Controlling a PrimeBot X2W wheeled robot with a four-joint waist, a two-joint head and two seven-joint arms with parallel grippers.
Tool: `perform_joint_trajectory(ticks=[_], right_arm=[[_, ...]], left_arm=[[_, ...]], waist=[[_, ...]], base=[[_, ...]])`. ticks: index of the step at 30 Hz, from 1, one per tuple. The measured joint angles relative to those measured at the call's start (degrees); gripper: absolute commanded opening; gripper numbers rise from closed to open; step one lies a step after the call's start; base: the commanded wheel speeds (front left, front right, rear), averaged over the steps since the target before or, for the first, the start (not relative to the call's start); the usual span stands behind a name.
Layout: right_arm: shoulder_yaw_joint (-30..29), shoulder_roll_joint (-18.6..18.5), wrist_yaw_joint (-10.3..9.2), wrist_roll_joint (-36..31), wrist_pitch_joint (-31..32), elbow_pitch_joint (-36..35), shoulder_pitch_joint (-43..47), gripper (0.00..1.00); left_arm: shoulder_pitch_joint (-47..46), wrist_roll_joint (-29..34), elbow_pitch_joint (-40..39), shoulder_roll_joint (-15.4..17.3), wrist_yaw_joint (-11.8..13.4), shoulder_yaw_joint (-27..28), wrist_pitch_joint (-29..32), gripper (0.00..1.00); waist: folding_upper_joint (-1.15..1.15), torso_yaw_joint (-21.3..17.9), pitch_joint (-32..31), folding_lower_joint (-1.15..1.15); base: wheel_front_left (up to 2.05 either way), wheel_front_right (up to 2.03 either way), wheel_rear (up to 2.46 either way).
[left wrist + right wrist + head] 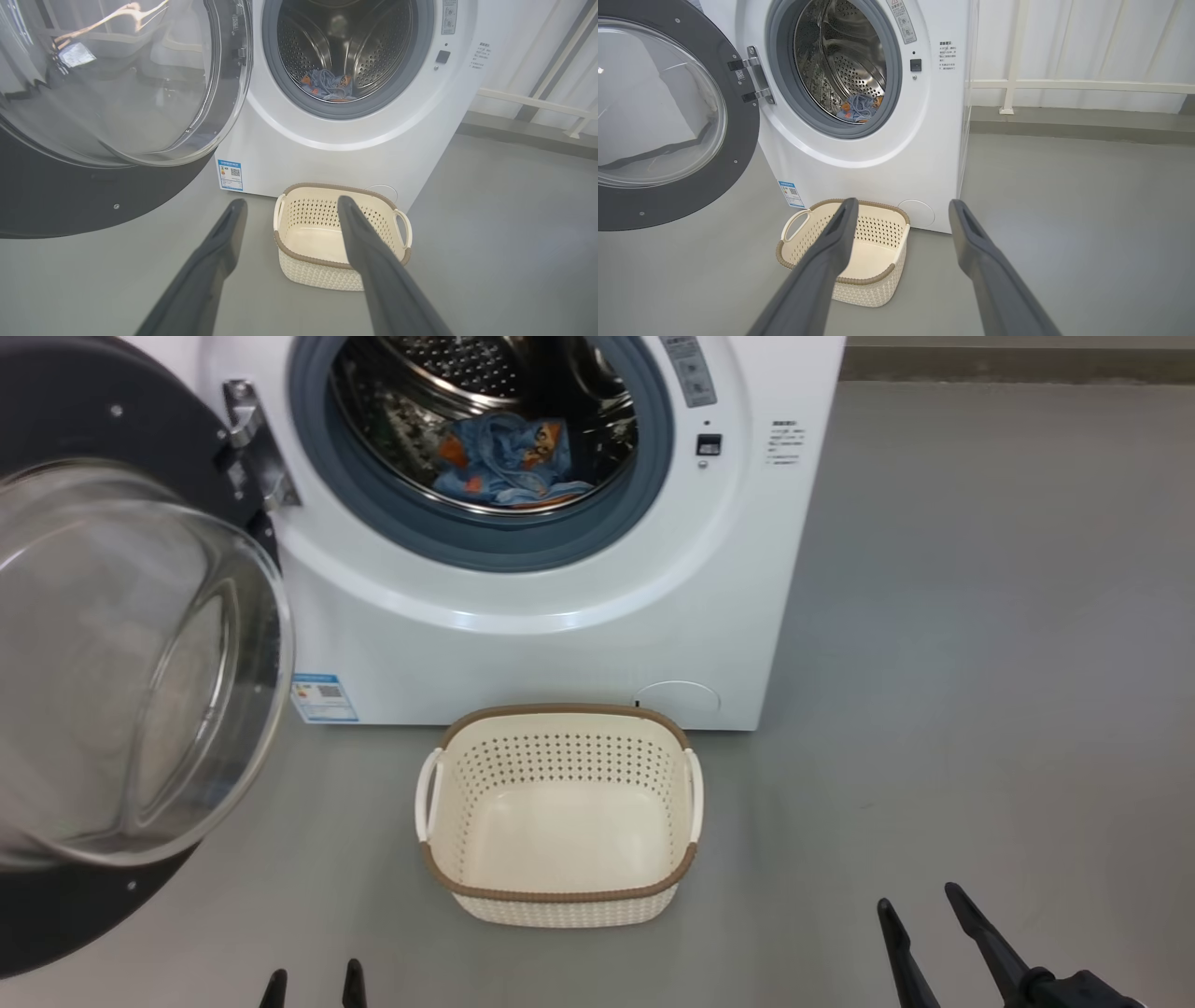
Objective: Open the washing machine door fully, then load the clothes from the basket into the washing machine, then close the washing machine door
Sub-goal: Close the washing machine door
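Observation:
The white washing machine (523,644) stands with its door (121,663) swung wide to the left, the glass bowl bulging outward. Light blue clothes with orange print (509,462) lie in the steel drum, also seen as clothes (329,86) and clothes (859,108). The cream basket (560,887) sits on the floor before the machine, with nothing inside it. My left gripper (313,985) is open at the bottom edge, short of the basket. My right gripper (920,910) is open at the lower right, beside the basket. Both wrist views show spread fingers (219,247) (836,242) holding nothing.
Grey floor (980,663) stretches to the right of the machine. A white railing and wall (1064,84) run behind it. The open door hangs over the floor on the left, near my left arm. A blue label sticker (324,698) marks the machine's lower left corner.

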Motion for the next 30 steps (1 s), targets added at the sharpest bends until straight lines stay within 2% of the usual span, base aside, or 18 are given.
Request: perform_joint_trajectory(ticks=[7,26,30], right_arm=[[2.6,-1.2,0.0,-0.1,0.0,0.2,-1.4,1.0],[8.7,-3.7,0.0,-0.1,0.0,2.2,-3.6,1.0],[10.8,-4.0,0.0,-0.1,0.0,2.7,-5.1,1.0]], left_arm=[[0.0,0.5,-0.2,0.0,0.4,0.6,0.0,1.0],[0.1,0.5,-0.6,0.0,1.0,1.0,0.0,1.0],[0.1,0.1,-1.5,0.1,2.0,1.2,0.0,1.0]], waist=[[0.0,4.1,-0.2,0.0],[0.0,20.4,-1.9,0.0],[0.0,23.1,-2.1,0.0]], base=[[0.0,0.0,0.0],[0.0,0.0,0.0],[0.0,0.0,0.0]])
